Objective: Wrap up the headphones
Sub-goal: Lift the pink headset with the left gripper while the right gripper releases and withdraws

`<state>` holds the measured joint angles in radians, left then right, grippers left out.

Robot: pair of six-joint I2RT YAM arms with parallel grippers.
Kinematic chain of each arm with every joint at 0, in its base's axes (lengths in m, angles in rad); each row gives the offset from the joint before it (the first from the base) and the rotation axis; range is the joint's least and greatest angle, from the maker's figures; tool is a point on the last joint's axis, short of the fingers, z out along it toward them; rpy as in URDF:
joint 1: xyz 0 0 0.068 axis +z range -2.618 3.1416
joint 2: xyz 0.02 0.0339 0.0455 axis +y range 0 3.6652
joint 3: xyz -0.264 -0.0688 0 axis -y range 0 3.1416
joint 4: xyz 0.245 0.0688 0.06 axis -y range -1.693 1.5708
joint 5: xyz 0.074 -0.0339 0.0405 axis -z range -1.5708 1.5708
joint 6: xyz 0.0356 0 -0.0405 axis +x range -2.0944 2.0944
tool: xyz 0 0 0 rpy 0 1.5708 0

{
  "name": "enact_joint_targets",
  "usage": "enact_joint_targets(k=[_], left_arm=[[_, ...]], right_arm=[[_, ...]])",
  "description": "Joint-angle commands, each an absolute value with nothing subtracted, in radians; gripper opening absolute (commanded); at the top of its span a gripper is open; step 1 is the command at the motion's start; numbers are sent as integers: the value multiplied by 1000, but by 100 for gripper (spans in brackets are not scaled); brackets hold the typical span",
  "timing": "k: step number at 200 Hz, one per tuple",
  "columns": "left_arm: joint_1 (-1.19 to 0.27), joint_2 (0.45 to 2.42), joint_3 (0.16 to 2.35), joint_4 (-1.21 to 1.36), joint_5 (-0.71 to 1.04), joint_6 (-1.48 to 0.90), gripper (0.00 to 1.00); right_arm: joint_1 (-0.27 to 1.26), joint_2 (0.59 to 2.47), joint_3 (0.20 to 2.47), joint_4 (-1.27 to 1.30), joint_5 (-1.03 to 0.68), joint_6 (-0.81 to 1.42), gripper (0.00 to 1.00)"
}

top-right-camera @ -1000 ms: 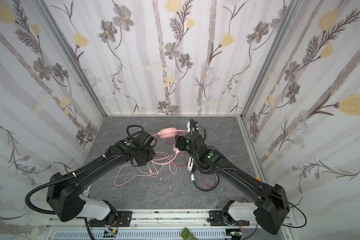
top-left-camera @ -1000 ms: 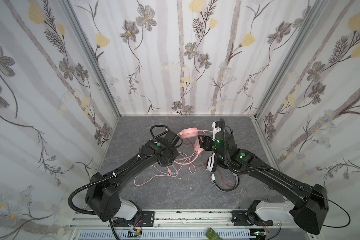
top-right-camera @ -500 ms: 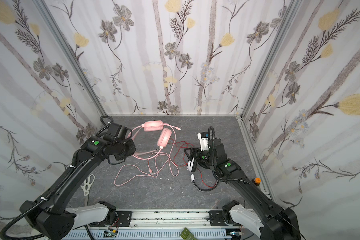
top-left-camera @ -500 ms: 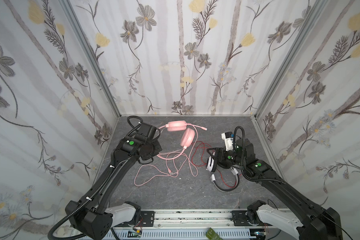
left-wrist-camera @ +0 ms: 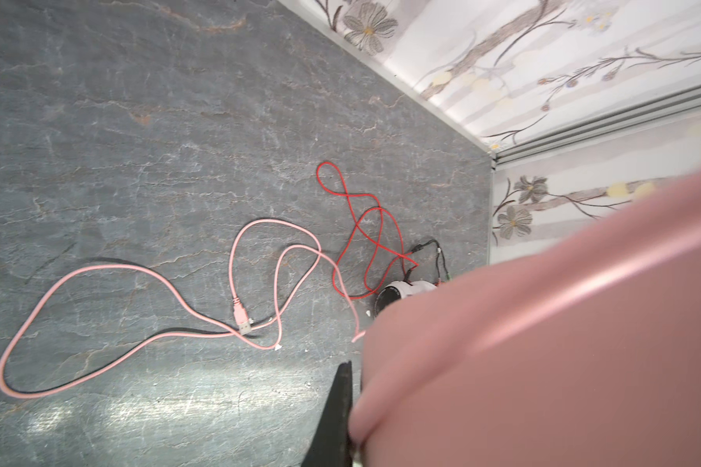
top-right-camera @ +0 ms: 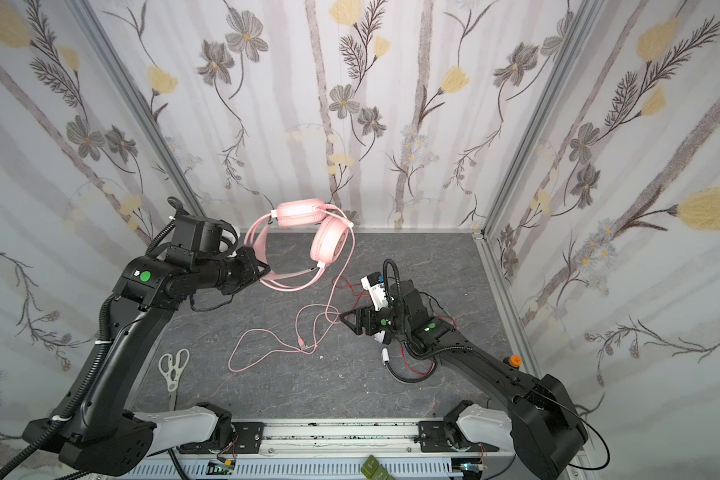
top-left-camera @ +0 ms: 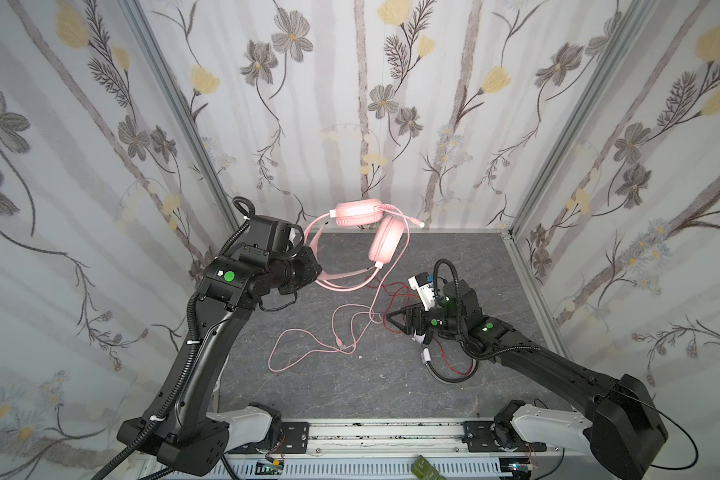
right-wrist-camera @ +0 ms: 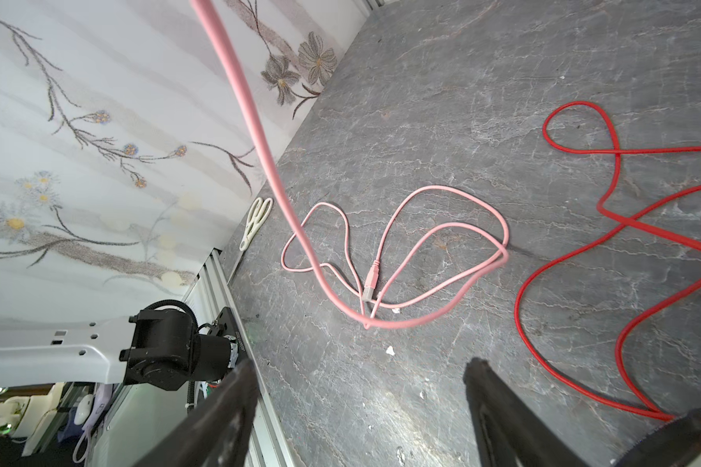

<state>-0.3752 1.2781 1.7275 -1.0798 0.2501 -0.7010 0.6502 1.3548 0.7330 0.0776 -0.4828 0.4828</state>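
Note:
The pink headphones [top-left-camera: 385, 245] [top-right-camera: 329, 243] hang in the air near the back wall. My left gripper [top-left-camera: 319, 272] [top-right-camera: 267, 272] is shut on their headband [left-wrist-camera: 543, 323], which hides one finger. Their pink cable [top-left-camera: 308, 332] [right-wrist-camera: 251, 121] trails down to loose loops on the table, ending in a USB plug [left-wrist-camera: 241, 319] [right-wrist-camera: 371, 283]. The white-and-black headphones [top-left-camera: 445, 376] [top-right-camera: 408, 376] lie under my right arm, with their red cable [top-left-camera: 395, 286] [left-wrist-camera: 365, 226] [right-wrist-camera: 583, 242] spread beside them. My right gripper [top-left-camera: 391, 320] [top-right-camera: 344, 318] [right-wrist-camera: 361, 366] is open and empty, well above the table.
White scissors [top-right-camera: 173, 368] [right-wrist-camera: 256, 220] lie at the table's left edge. A small orange object [top-right-camera: 515, 360] sits by the right wall. Flowered walls close the table [top-left-camera: 350, 395] on three sides, and a metal rail runs along the front.
My left arm has pulled back to the left and raised the pink headphones clear of the table. My right arm has drawn back toward the front and lower, away from them, still open.

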Motion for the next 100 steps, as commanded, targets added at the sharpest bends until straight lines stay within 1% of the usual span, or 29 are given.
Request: enact_joint_targets(k=[1, 24, 47, 76, 100], left_arm=[[-360, 1301, 1804, -1024, 335, -744, 0], [-344, 1312, 1852, -990, 396, -782, 0], [-329, 1303, 1848, -937, 449, -828, 0], [-310, 1305, 1848, -876, 527, -879, 0], [-290, 1310, 1869, -849, 575, -911, 0]], right_arm=[[668, 1322, 722, 190, -432, 435, 78], [681, 1278, 700, 207, -373, 396, 78], [694, 1267, 706, 194, -344, 341, 78], [713, 1305, 719, 202, -332, 248, 79], [716, 1343, 721, 233, -279, 216, 79]])
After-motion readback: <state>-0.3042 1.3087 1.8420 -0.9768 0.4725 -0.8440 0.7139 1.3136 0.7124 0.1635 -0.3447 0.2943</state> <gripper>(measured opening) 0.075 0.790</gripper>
